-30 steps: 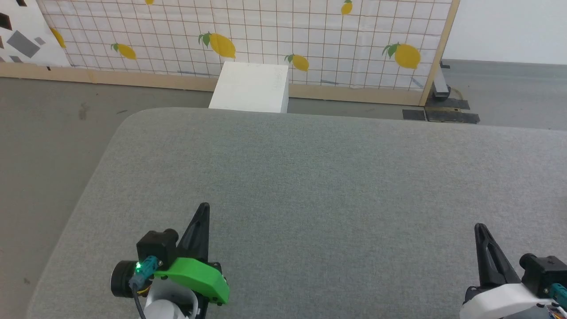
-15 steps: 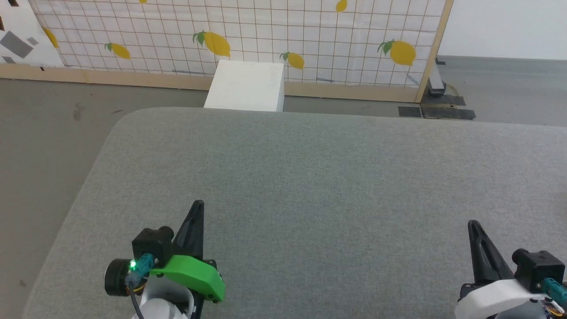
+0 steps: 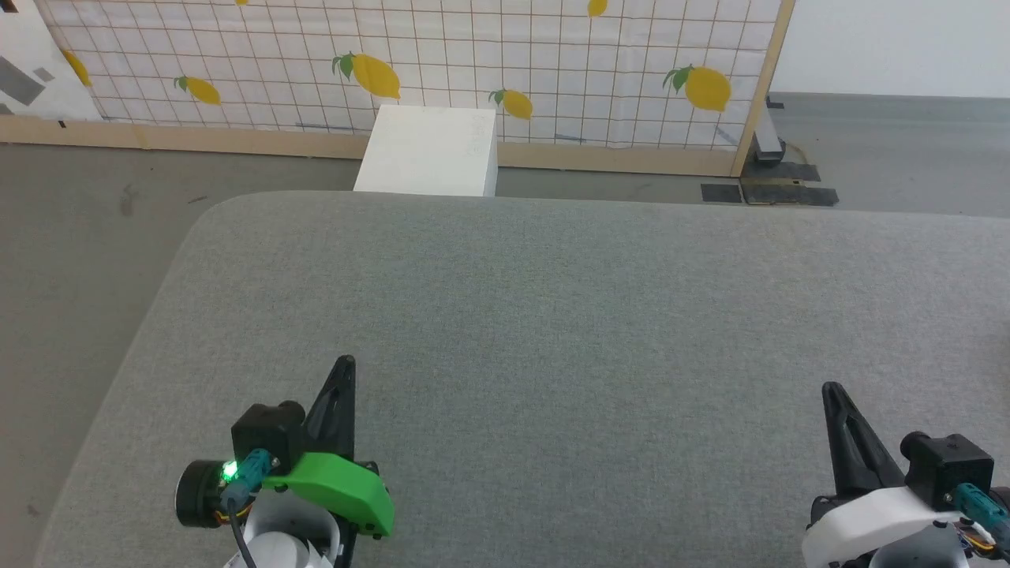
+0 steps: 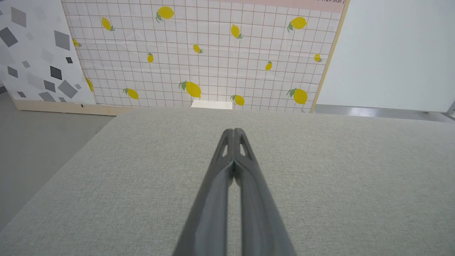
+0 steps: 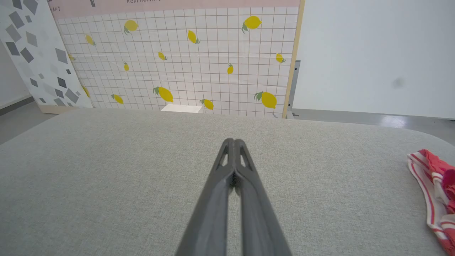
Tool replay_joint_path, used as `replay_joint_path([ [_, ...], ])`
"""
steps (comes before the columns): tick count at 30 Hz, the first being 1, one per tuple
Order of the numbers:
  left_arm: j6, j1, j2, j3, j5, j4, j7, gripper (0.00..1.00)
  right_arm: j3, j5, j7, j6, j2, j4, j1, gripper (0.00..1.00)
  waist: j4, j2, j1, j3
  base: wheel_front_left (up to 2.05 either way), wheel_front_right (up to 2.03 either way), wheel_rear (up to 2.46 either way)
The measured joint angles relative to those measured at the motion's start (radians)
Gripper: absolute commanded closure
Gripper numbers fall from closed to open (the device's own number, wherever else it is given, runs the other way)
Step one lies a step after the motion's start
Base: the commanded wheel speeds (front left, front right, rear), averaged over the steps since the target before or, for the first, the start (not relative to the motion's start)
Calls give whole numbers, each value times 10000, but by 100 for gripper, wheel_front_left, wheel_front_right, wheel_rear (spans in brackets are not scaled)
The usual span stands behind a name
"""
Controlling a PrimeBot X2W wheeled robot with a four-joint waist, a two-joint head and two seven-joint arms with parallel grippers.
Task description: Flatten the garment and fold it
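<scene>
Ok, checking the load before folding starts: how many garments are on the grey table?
1. The garment lies crumpled at the right edge of the right wrist view, on the table, partly cut off by the frame; others could lie out of view.

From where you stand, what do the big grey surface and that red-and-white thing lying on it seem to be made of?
The grey surface looks like woven upholstery fabric, matte: a fine heathered weave shows. The garment looks like thin soft cloth, perhaps jersey knit: it lies crumpled, its striped trim curving.
</scene>
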State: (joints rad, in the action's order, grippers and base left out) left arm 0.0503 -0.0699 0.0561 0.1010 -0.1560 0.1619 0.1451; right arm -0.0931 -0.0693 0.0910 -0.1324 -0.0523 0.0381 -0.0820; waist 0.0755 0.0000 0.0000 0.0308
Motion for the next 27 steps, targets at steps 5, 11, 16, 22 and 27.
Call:
replay_joint_path([
  [5, -69, 87, 0, -77, 105, -105, -117, 100, 65, 17, -75, 0, 0, -21, 4, 100, -55, 0, 0, -23, 0, 0, 0],
  [11, -90, 94, 0, -173, 190, -238, -222, 100, 151, 79, -161, 0, 0, -54, 49, 100, -120, 0, 0, -49, 0, 0, 0],
  [16, -136, 123, -2, -245, 286, -393, -376, 100, 224, 111, -211, 0, 0, -79, 151, 100, -184, 0, 0, -75, 0, 0, 0],
  [22, -176, 197, -2, -316, 510, -512, -474, 100, 299, 174, -297, 0, 0, -117, 202, 100, -251, 0, 0, -102, 0, 0, 0],
  [27, -207, 237, -2, -389, 602, -631, -571, 100, 357, 209, -382, 0, 0, -132, 217, 100, -304, 0, 0, -124, 0, 0, 0],
])
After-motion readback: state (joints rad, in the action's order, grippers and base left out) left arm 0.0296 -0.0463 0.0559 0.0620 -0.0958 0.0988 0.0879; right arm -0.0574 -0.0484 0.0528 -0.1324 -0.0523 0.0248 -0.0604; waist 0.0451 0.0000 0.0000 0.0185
